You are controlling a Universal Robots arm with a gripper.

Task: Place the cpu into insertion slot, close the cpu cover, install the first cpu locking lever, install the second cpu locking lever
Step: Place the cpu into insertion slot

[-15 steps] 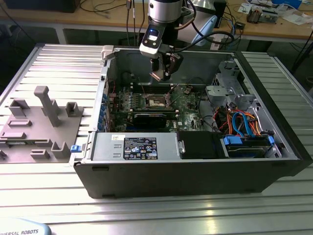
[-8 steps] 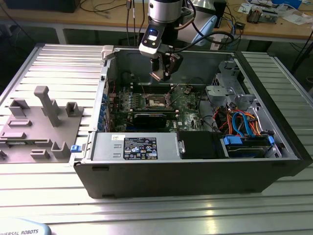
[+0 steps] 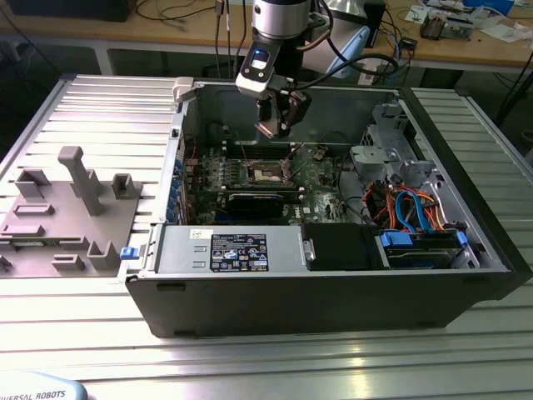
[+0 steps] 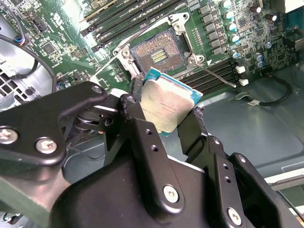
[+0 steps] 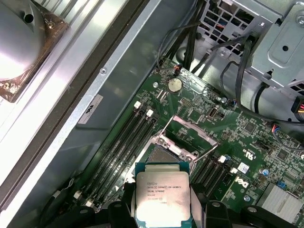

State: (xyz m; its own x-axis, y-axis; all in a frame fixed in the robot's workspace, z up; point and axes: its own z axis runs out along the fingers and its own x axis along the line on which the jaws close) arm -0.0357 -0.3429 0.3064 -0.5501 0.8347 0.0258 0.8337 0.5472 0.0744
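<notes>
Gripper (image 4: pixel 166 108) pinches cpu (image 4: pixel 169 103) by its edges, metal top up, above open slot (image 4: pixel 156 54); probably lining up for seating.

Ribbed aluminium table (image 3: pixel 266 367) across the middle and lower frame of the exterior view, grooved side to side. Directly on it: an open computer case (image 3: pixel 333 292) at centre and right (laid flat, open side upward), and a grey moulded fixture (image 3: pixel 58 221) at the left, just beside the case.
</notes>
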